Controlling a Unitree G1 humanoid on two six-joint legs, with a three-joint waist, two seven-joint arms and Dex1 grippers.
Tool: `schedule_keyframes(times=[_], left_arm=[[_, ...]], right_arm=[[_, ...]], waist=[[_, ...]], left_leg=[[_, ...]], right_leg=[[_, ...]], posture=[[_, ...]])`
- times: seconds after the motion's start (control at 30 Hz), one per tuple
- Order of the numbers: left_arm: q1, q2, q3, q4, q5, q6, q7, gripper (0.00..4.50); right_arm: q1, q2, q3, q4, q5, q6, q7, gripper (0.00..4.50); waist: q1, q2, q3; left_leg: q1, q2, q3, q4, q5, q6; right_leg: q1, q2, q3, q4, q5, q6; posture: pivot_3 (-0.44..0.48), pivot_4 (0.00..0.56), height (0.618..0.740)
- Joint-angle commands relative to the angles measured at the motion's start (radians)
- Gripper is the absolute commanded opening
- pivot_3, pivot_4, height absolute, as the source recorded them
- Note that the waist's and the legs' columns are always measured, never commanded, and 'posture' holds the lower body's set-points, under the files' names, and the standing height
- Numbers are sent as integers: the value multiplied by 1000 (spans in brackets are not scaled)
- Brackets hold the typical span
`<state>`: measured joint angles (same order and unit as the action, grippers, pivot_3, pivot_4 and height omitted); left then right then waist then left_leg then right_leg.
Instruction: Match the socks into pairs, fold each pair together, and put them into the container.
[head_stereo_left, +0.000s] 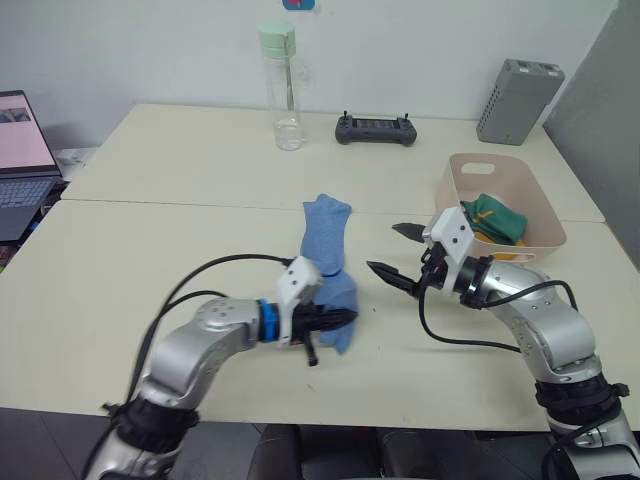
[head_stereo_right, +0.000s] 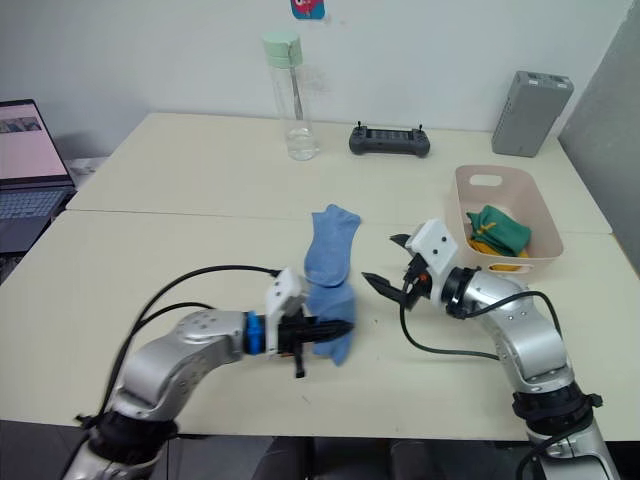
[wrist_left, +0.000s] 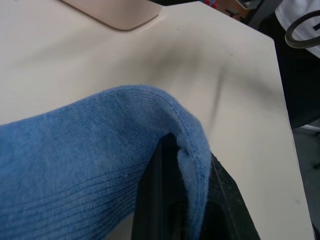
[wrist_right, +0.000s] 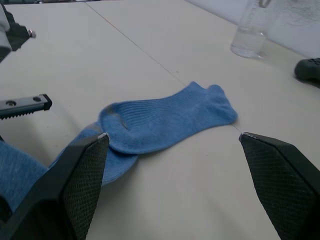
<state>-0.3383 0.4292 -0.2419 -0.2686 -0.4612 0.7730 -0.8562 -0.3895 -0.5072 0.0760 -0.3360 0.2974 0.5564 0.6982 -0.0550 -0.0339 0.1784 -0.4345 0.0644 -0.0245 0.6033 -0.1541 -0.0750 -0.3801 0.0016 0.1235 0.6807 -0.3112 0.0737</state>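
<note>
While the left gripper (head_stereo_left: 345, 318), reaching low across the table (head_stereo_left: 150, 260), pinches the blue socks (head_stereo_left: 328, 250), the right gripper (head_stereo_left: 397, 252) hovers wide open, empty, beside them.

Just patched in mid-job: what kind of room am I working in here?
Likely an office or lab workspace, not a home: a laptop sits at the edge of the pale tables, a handheld controller lies by a water bottle, against a plain wall.
</note>
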Motion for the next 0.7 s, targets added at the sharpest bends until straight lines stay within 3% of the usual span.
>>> schedule_keyframes(times=[0.03, 0.1, 0.4, 0.6, 0.7], left_arm=[[-38, -21, -7, 32, 2, -27, -4, 453], [-42, -17, 0, 25, -13, -21, -17, 877], [41, 135, 123, -138, -113, 52, -43, 3764], [119, 204, 233, -226, -215, 96, -40, 3764], [122, 217, 227, -215, -202, 83, -29, 3764]], right_arm=[[-21, -33, -57, 1, 11, -28, 10, 4500], [-8, -53, -71, 8, 9, -38, 18, 4500], [86, -108, -101, 11, 18, -78, 57, 4500], [134, -121, -108, -10, 26, -84, 71, 4500], [132, -126, -117, -27, 36, -67, 70, 4500]], waist=[[-6, 0, 0], [-6, 0, 0], [-4, 0, 0], [-3, 0, 0], [-2, 0, 0]], left_leg=[[0, 0, 0, 0, 0, 0], [0, 0, 0, -1, 0, 0], [0, 0, 0, -3, 0, 0], [0, 0, 0, -3, 0, 0], [0, 0, 0, -2, 0, 0]], right_leg=[[0, 0, 0, 0, 0, 0], [0, 1, 0, 0, 0, 0], [-1, 0, 0, 0, -1, -1], [0, 0, 0, 0, -2, -1], [0, 0, 0, 0, -2, -3]], posture=[[0, 150, 740], [0, 150, 740], [0, 150, 740], [0, 150, 740], [0, 150, 740]])
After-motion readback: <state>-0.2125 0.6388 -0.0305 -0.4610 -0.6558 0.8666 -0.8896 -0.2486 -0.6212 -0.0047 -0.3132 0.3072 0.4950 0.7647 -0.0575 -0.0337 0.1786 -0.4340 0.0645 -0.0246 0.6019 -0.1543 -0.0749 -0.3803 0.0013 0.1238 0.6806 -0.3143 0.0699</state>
